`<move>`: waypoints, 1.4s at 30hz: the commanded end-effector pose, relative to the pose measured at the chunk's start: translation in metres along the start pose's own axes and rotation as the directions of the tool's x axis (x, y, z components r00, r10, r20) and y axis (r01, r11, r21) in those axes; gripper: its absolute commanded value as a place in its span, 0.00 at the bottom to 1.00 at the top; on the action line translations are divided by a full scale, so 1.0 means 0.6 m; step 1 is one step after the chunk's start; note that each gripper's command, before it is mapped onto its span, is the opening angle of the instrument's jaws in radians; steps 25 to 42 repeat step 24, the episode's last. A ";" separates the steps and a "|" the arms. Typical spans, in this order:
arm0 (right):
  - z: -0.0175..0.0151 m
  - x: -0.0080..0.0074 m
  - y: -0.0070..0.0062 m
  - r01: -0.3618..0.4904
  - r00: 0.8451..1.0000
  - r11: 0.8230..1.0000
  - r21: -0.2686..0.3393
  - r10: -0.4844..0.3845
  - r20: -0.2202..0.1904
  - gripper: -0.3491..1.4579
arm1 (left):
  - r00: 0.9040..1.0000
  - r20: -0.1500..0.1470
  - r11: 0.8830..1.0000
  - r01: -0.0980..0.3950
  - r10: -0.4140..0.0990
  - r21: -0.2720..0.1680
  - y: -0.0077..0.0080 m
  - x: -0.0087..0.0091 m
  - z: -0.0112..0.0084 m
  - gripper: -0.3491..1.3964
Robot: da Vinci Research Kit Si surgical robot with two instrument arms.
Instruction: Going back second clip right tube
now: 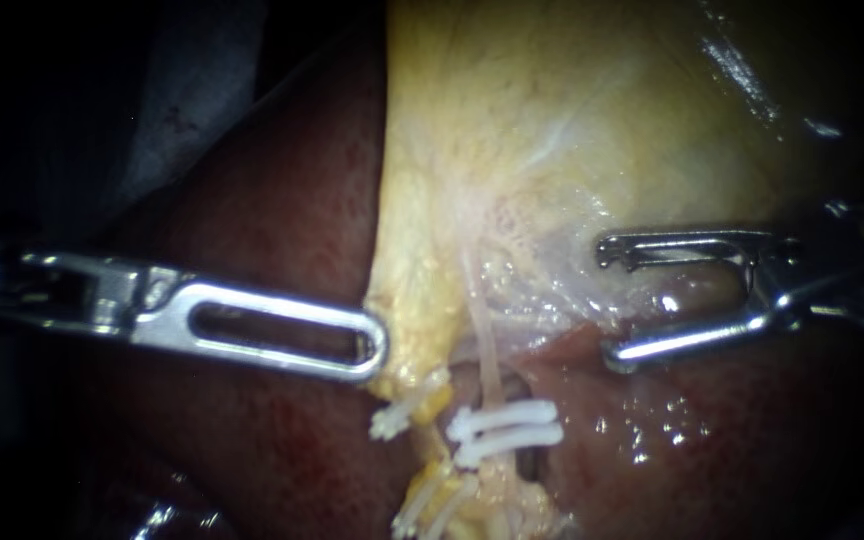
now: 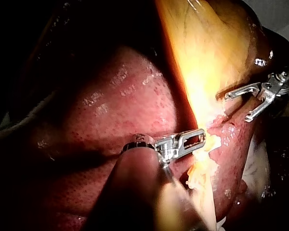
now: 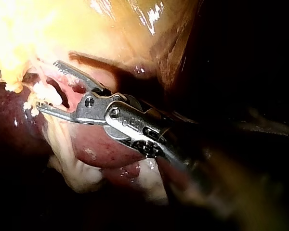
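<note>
Clips [image 1: 507, 424], two white ones, sit stacked across the right tube [image 1: 485, 345] in the lower middle of the frame. Our right instrument [image 1: 607, 302] stands just to their upper right, jaws open and empty. To back out well, we judge we should hold those jaws apart and draw straight toward the right edge, clear of the clips, while our left instrument [image 1: 377, 352], clamped on the gallbladder [image 1: 552, 120] fringe, holds tension. The liver [image 1: 252, 440] looks wet and slick, and room between it and the gallbladder is tight.
</note>
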State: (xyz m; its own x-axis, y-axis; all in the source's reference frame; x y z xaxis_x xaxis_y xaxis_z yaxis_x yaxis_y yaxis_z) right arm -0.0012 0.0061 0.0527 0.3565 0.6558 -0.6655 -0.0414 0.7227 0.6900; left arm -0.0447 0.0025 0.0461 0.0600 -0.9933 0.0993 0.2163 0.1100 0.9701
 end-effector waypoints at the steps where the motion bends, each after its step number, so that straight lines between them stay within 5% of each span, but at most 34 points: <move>1: 0.0000 0.0000 -0.0001 0.000 1.000 1.000 0.000 0.000 0.000 0.52 | 1.000 -0.007 1.000 -0.004 0.004 0.001 0.0004 0.0003 0.0011 0.00; 11: 0.0000 0.0000 -0.0002 0.000 1.000 1.000 0.000 0.000 0.000 0.52 | 1.000 -0.026 1.000 -0.011 0.011 -0.005 0.0020 0.0010 0.0061 0.00; 42: 0.0000 0.0000 -0.0005 0.000 1.000 1.000 0.000 0.000 0.000 0.52 | 1.000 -0.027 1.000 -0.011 0.011 -0.007 0.0021 0.0010 0.0062 0.00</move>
